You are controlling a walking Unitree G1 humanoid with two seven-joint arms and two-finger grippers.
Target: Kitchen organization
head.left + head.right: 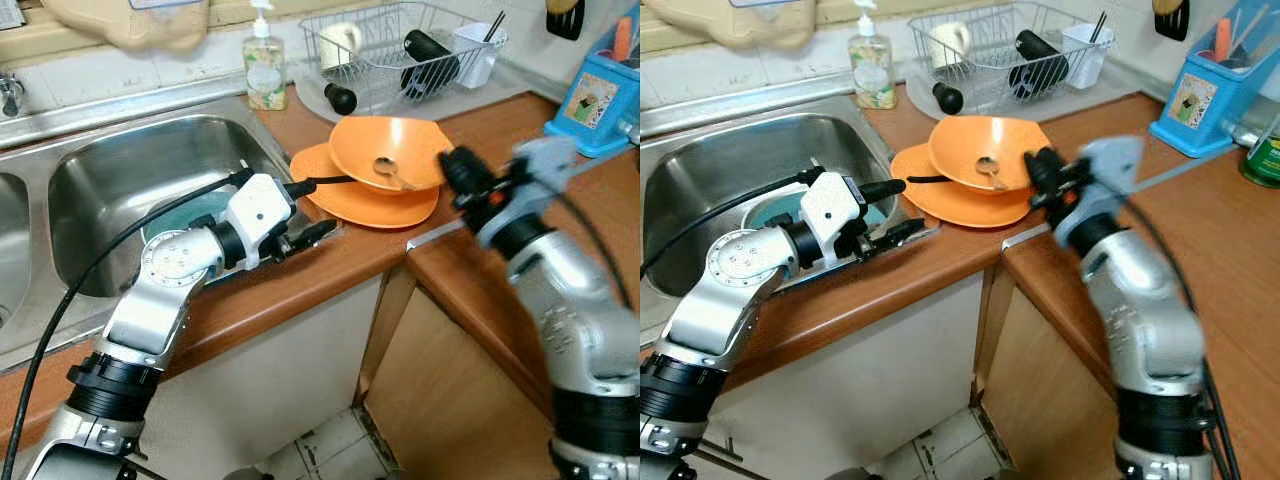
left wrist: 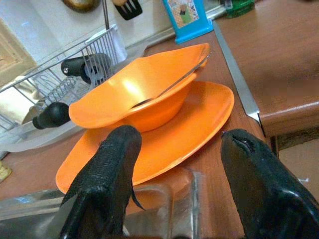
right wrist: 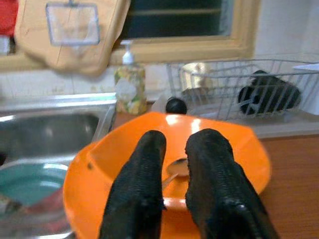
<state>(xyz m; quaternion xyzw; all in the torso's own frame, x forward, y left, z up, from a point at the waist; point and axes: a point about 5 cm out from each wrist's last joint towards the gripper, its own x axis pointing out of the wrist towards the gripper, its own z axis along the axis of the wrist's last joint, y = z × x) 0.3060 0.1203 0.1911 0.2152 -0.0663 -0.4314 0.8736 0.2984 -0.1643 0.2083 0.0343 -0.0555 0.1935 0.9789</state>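
— How far along was it?
— Barely: the bowl [image 1: 385,150], a spoon [image 1: 386,168] inside, sat on the plate [image 1: 365,200] by the sink [image 1: 130,190].
— Grippers?
— Left gripper [image 1: 318,232] spread wide, empty; right gripper [image 1: 455,165] fingers narrow at the bowl's rim — holding nothing.

- The two eye views look down from the robot's head at the brown wooden worktop [image 1: 470,290] and the shiny steel sink [image 1: 120,190].
- The left wrist view sits low by the sink edge, close to the round orange bowl [image 2: 134,94].
- The right wrist view faces the same bowl from the other side, very close.
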